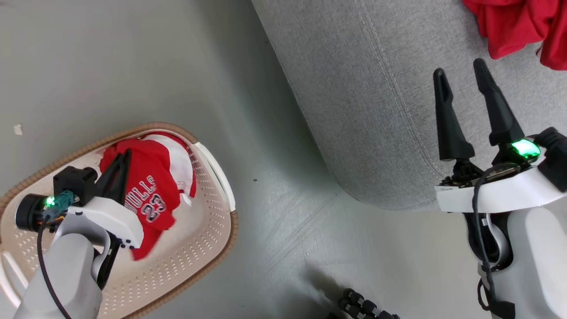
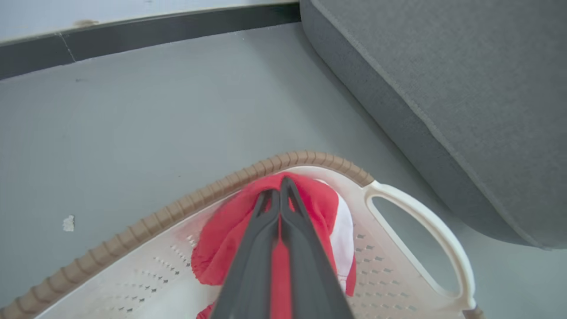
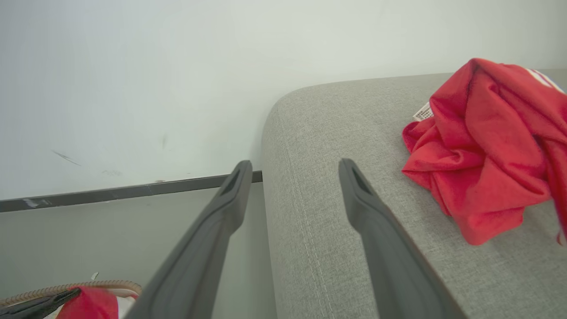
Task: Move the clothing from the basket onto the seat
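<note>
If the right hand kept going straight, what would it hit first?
Probably the grey sofa: the open right hand aims at its rounded end, the red garment off to one side. Depth is unclear.

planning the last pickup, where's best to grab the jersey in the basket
Pinch the raised red fold atop the jersey, coming down from above: it lies bunched, and the walls of the basket block the sides. The left fingers are shut on that fold.

left fingers [image 1: 116,176] together on red jersey [image 1: 153,195] in basket [image 1: 199,241] — other red garment [image 1: 509,26] on sofa [image 1: 376,110]
</note>
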`<state>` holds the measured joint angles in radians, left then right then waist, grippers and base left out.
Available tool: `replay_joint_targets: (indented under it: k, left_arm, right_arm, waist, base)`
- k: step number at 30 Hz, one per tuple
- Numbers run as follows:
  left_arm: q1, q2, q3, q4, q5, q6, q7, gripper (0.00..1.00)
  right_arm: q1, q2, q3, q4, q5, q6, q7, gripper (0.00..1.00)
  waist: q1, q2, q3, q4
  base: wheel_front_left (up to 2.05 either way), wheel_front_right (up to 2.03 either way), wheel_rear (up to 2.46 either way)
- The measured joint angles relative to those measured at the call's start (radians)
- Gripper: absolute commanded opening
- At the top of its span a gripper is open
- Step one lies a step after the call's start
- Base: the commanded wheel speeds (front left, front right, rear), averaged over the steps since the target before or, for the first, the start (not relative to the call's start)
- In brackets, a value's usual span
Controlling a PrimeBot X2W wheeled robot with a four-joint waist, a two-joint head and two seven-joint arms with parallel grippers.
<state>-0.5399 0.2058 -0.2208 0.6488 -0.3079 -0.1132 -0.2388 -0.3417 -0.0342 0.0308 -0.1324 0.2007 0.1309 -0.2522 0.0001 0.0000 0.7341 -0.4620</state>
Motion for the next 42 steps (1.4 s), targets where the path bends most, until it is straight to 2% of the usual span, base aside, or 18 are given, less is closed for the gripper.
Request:
replay_joint_targets:
  k: [14, 25, 35, 42]
  left_arm:
    - [0.097, 0.015, 0.074, -0.227, -0.019, 0.006, -0.009, 0.0]
    - [0.166, 0.011, 0.192, -0.436, -0.033, 0.058, -0.011, 0.0]
    - [0.256, -0.009, 0.27, -0.548, -0.035, 0.09, -0.011, 0.0]
    - [0.302, -0.026, 0.272, -0.598, -0.033, 0.095, -0.011, 0.0]
  right_arm:
    - [0.0, -0.001, 0.049, 0.044, -0.066, 0.0, 0.0, 1.0]
    - [0.0, -0.008, 0.106, 0.105, -0.139, 0.0, 0.0, 1.0]
    - [-0.007, -0.045, 0.155, 0.171, -0.138, 0.0, 0.0, 1.0]
    - [-0.017, -0.066, 0.186, 0.212, -0.117, 0.0, 0.0, 1.0]
  waist:
    - [0.0, 0.0, -0.116, 0.033]
    - [0.0, 0.0, -0.227, 0.068]
    - [0.0, 0.0, -0.336, 0.108]
    - [0.0, 0.0, -0.403, 0.135]
  base:
    - [0.0, 0.0, 0.0]
    - [0.0, 0.0, 0.0]
    - [0.0, 0.0, 0.0]
    - [0.0, 0.0, 0.0]
